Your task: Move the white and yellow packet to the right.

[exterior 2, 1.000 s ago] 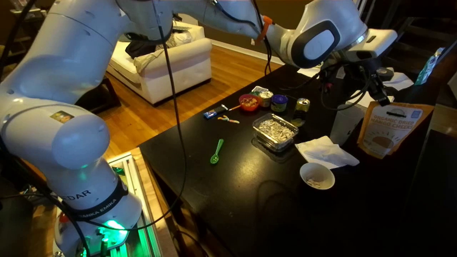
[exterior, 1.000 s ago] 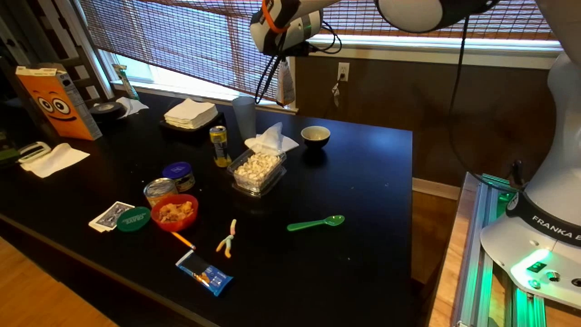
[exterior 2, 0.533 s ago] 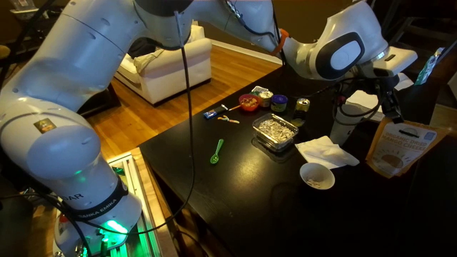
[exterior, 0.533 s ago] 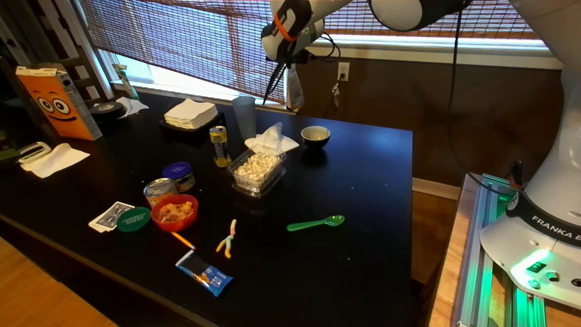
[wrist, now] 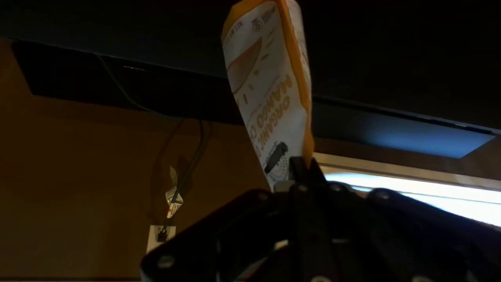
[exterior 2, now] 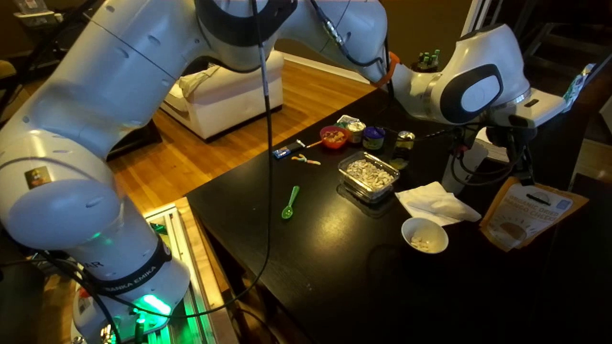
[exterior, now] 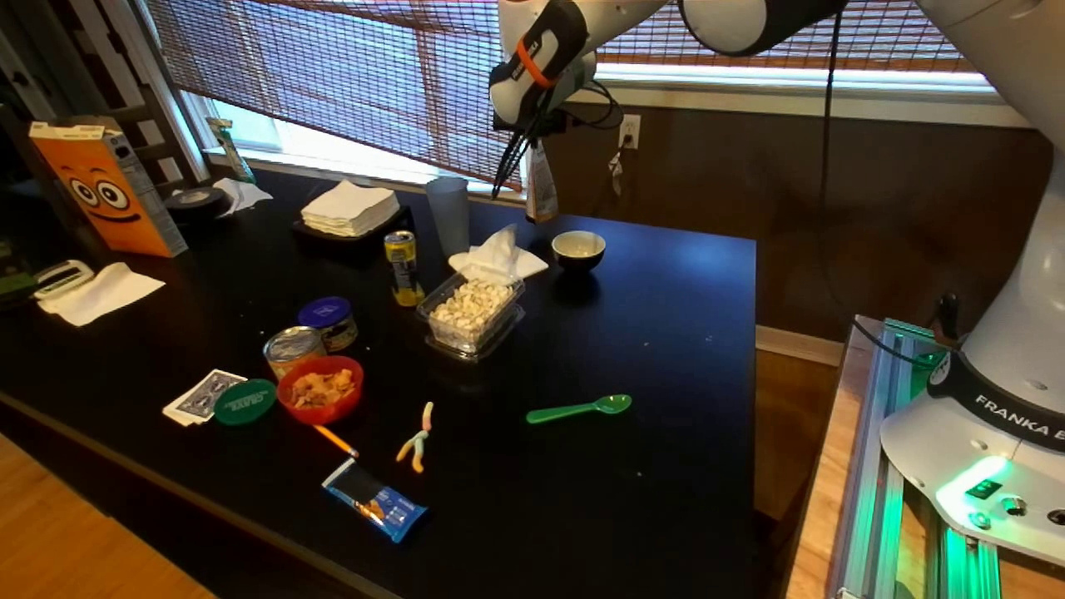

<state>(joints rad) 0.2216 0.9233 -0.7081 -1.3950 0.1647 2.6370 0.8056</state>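
There's the white and yellow packet (exterior 2: 528,217), hanging tilted just below the claw (exterior 2: 526,178) — it's pinched tight on the top edge. Near it on the tabletop (exterior 2: 325,243) stands a bowl (exterior 2: 425,228) — a clear tub (exterior 2: 356,186) farther off.

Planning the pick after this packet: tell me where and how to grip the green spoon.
Probably best: grip the green spoon mid-handle from above, jaws closing across the slim handle. It lies flat on the black table, and the bowl end is wider and rounded. The gripper holds the white and yellow packet, so that must be released first.
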